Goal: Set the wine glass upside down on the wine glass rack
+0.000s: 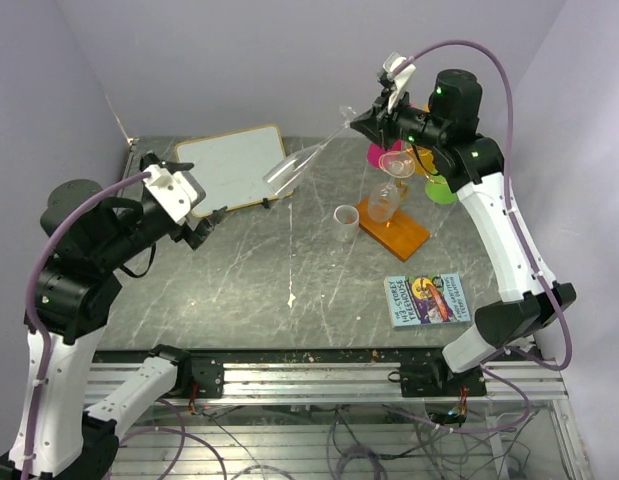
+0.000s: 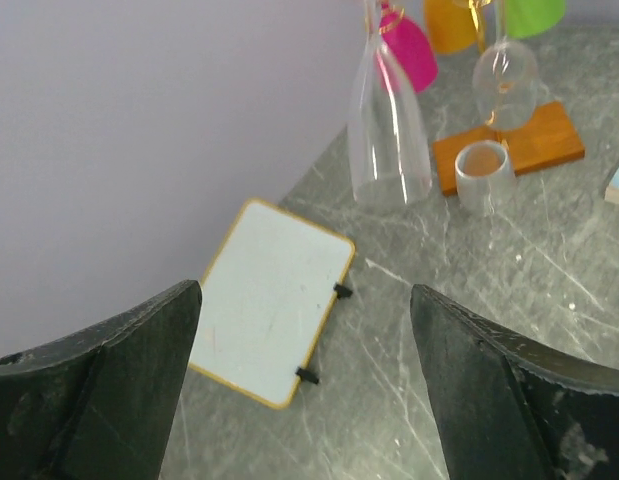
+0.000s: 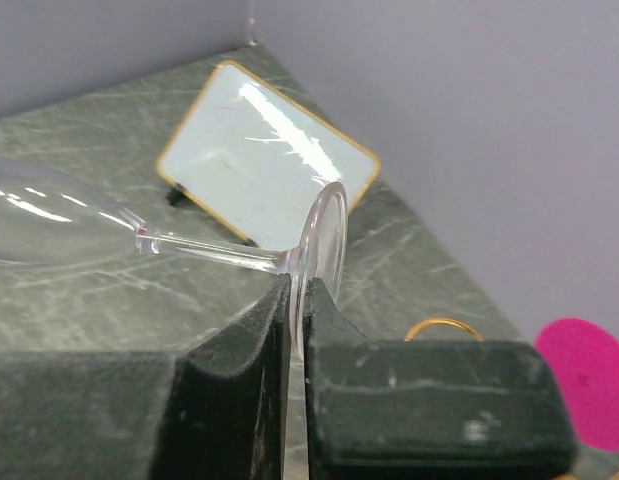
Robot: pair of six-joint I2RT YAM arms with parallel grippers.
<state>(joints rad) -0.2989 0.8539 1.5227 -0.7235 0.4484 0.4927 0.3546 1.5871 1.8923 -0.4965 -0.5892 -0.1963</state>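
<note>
My right end effector (image 3: 297,300) clamps the wine glass (image 3: 49,215) by its foot, left of the wine glass rack (image 1: 401,232). It looks fragile and slippery.

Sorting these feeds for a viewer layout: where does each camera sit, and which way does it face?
Top external: above and behind the arms, looking down on the table; both arms show.
Left wrist: on the left arm, facing the whiteboard and rack; its open jaws show.
Right wrist: on the right arm, facing the whiteboard across the wine glass; its jaws pinch the foot.
All three share whiteboard and wine glass.
</note>
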